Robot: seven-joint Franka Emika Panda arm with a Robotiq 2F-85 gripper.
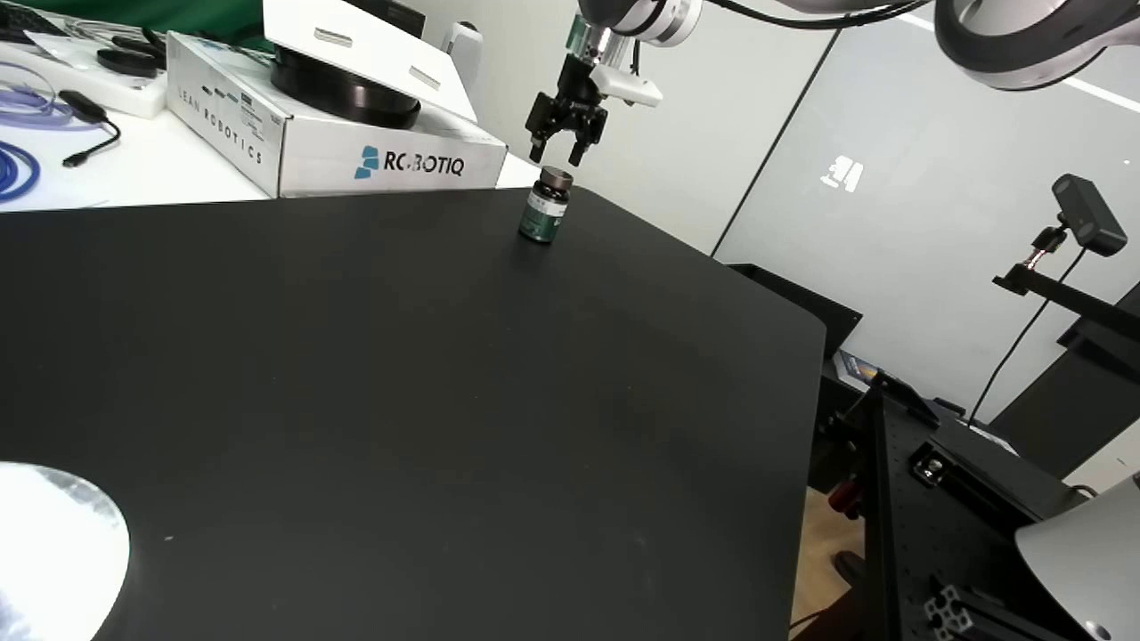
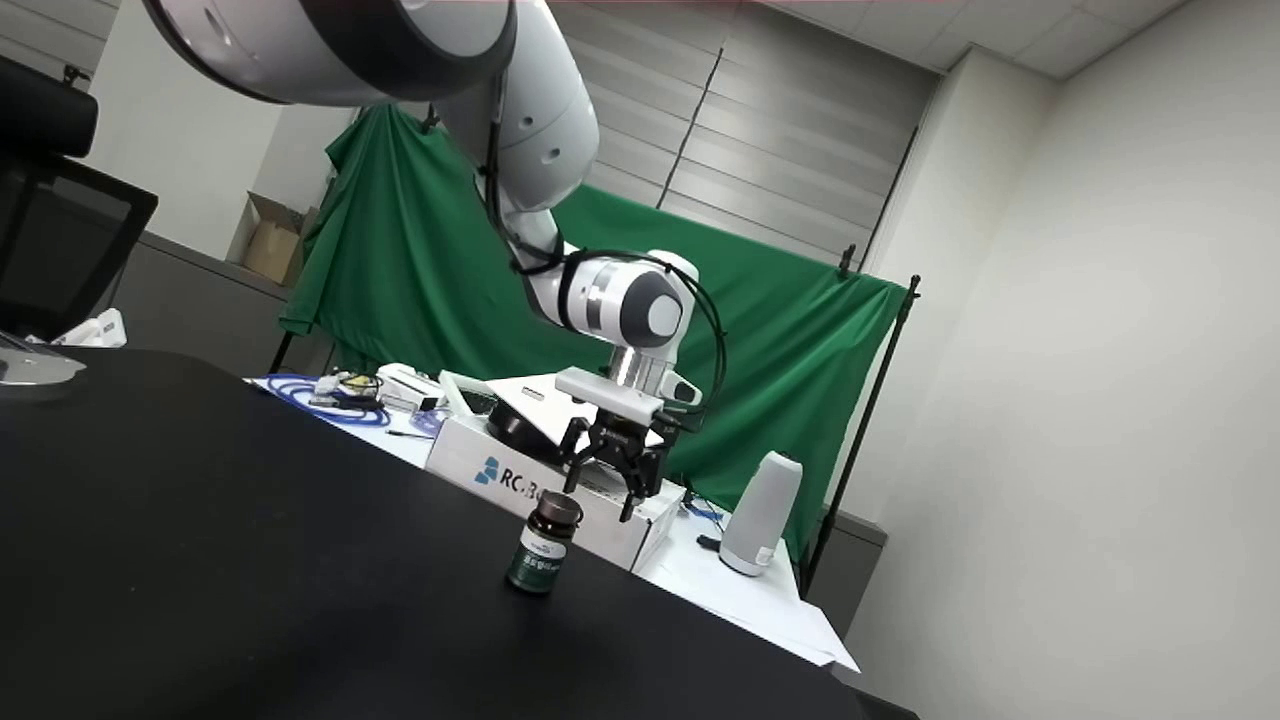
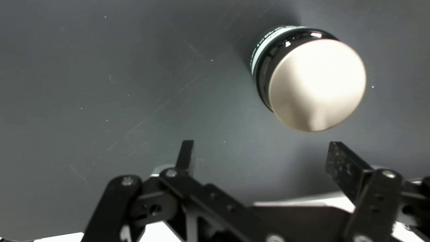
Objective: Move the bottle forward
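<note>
- Dark green, squat, round-bodied bottle (image 1: 545, 209) is standing upright on a matte black table (image 1: 427, 401), near its edge; contents hidden.
- Brownish-grey cap (image 3: 315, 87) is topping it, reading pale, smooth and satiny from above in the wrist view; white printed label band (image 1: 546, 205) is wrapping the body.
- Black, linkage-type, two-finger gripper (image 3: 261, 148) is hovering near the cap, jaws spread wide, bare black table showing between them; bottle is sitting beyond the fingertips, outside the gap.
- Flat black pads (image 3: 339, 164) are facing each other, one showing a speckled surface.
- White cardboard box (image 1: 392, 169) with ROBOTIQ print is resting on a white table (image 1: 187, 174); can't tell what's inside.
- It's carrying a black, drum-shaped piece (image 1: 343, 93), with a flat, slotted white panel (image 1: 374, 53) lying tilted on that.
- In an exterior view, brown cardboard carton (image 2: 272, 250) is sitting on a grey cabinet (image 2: 200, 290); interior too small to read.
- Green cloth (image 2: 800, 320) is hanging in folds.
- Blue cable (image 1: 32, 169) is lying coiled on the white table.
- Glossy, whitish, round-edged item (image 1: 53, 543) is lying on the black table, partly cut off; can't tell what.
- Black table is showing fine scratches and pale specks in the wrist view.
</note>
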